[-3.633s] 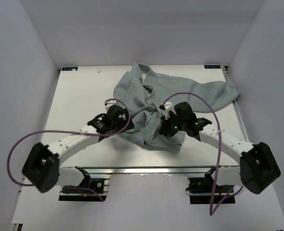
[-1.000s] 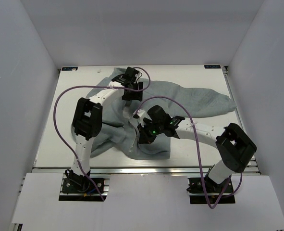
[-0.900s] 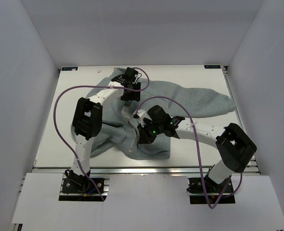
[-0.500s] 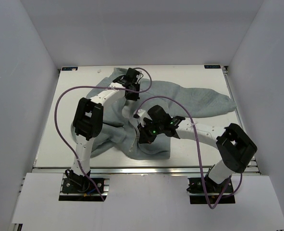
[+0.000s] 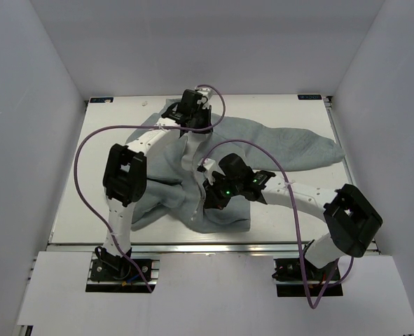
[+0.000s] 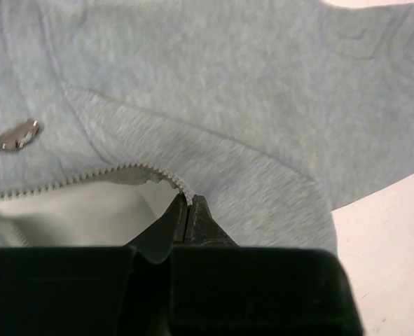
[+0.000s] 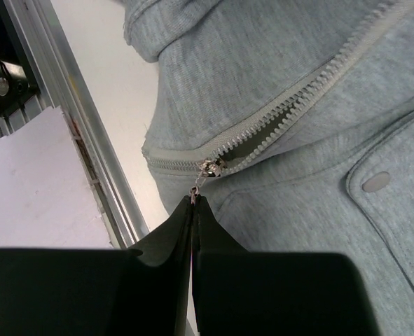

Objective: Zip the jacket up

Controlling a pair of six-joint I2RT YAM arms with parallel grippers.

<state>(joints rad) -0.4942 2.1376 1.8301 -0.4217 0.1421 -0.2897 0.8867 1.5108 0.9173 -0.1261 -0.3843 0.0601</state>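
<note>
I count one jacket (image 5: 284,143) on one table (image 5: 277,112). Arms: two, the left arm (image 5: 126,175) and the right arm (image 5: 305,199). Grippers: two, the left gripper (image 6: 189,204) and the right gripper (image 7: 193,201). Purple cables (image 5: 77,178): two. Zipper (image 7: 291,105): one, with one zipper pull (image 7: 208,168). The right wrist view shows one round snap (image 7: 376,183). The left wrist view shows one metal fitting (image 6: 14,136), kind not determinable.

White table (image 5: 277,112), grey-green jacket (image 5: 284,143) lying across its middle (bunched toward the near edge)
</note>
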